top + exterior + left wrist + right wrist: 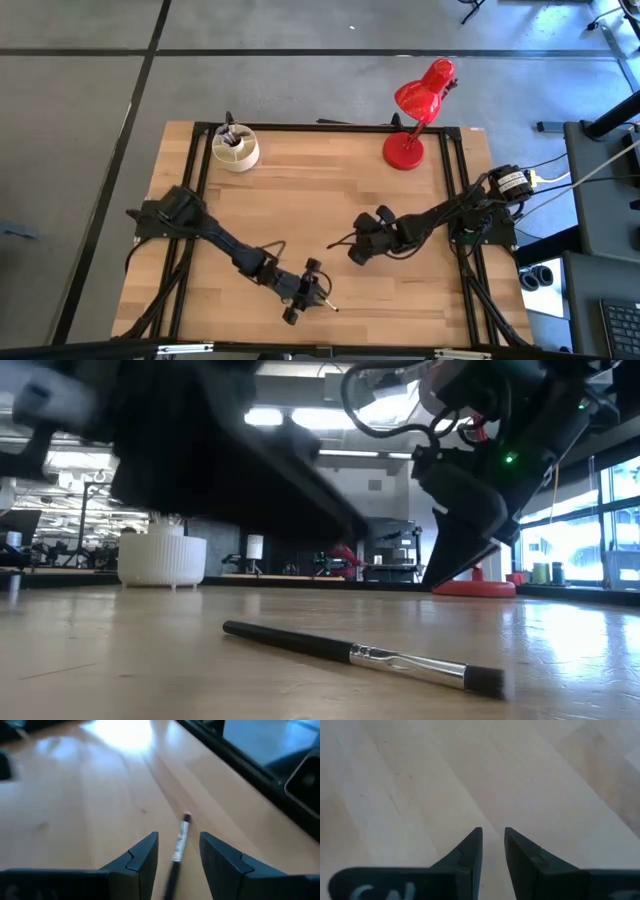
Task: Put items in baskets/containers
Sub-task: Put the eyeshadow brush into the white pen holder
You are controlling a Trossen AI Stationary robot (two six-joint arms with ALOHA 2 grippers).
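Brush [360, 652] on bare wood near the front edge of the desk [330, 205], lying flat, dark handle leading to a metal ferrule and a short dark tip. My left hand [178, 851] is right over it: the fingers [142, 857] stand apart a little above the brush, and neither touches it. From above, my left hand [308, 290] sits low at the front of the desk, with the brush tip poking out just beside it.

My right hand [493, 846] waits over the middle of the desk, holding nothing, its fingers nearly together with only a narrow slit between them, bare wood below.

The cream-white cup [235, 149] stands at the far left corner, well apart from both hands, with dark brush handles sticking up out of it. A red desk lamp [415, 115] stands at the far right.
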